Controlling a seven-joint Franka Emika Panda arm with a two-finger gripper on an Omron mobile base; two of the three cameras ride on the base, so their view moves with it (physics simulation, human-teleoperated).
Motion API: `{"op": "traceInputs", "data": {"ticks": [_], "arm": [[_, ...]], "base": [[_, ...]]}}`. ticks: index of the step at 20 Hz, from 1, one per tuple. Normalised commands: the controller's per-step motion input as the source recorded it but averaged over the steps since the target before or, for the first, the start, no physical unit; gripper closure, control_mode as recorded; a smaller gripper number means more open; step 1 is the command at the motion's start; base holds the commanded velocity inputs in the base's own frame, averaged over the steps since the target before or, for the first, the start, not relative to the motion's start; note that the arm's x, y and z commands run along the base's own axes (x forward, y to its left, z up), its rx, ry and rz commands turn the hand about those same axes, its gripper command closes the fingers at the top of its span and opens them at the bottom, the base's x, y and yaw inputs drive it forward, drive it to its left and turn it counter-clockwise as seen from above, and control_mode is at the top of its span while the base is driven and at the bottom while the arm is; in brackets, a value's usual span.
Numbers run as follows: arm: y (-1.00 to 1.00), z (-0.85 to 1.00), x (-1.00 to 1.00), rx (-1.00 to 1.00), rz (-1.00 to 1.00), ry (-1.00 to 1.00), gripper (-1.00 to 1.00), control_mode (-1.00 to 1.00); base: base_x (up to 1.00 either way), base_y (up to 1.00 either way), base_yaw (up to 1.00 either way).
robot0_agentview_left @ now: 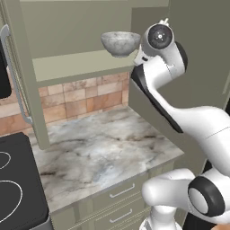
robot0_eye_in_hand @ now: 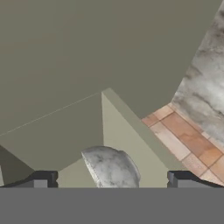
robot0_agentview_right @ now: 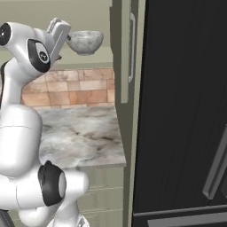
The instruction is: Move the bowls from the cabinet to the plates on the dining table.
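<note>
A bowl (robot0_agentview_left: 120,43) is set on the shelf (robot0_agentview_left: 76,65) inside the cabinet (robot0_agentview_left: 67,22), above the bench (robot0_agentview_left: 103,152). The stove (robot0_agentview_left: 15,188) is placed left of the bench.

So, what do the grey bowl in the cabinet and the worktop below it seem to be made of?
The mottled grey round bowl looks like polished stone, perhaps glazed ceramic: cloudy marbling, soft sheen. The grey-veined pale worktop looks like polished marble: drifting veins.

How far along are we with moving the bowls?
Done: the cabinet door stands open. In hand: the gripper is open, its fingers still short of the grey bowl on the shelf, not closed on it. Left: grasping it and carrying it to a plate.
</note>
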Motion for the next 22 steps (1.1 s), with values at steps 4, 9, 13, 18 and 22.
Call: {"op": "traceInputs", "data": {"ticks": [4, 9, 13, 18, 22], "arm": [[0.0, 0.0, 0.36, 0.0, 0.07, 0.0, -1.0, -1.0], [0.0, -0.13, 0.41, 0.0, 0.11, 0.0, -1.0, -1.0], [0.0, -0.05, 0.41, -0.01, 0.1, 0.0, -1.0, -1.0], [-0.01, 0.0, 0.43, -0.03, 0.07, 0.0, -1.0, -1.0], [0.0, 0.03, 0.42, -0.07, 0.05, 0.0, -1.0, -1.0]], "base": [[0.0, 0.0, 0.0], [0.0, 0.0, 0.0], [0.0, 0.0, 0.0], [0.0, 0.0, 0.0], [0.0, 0.0, 0.0]]}}
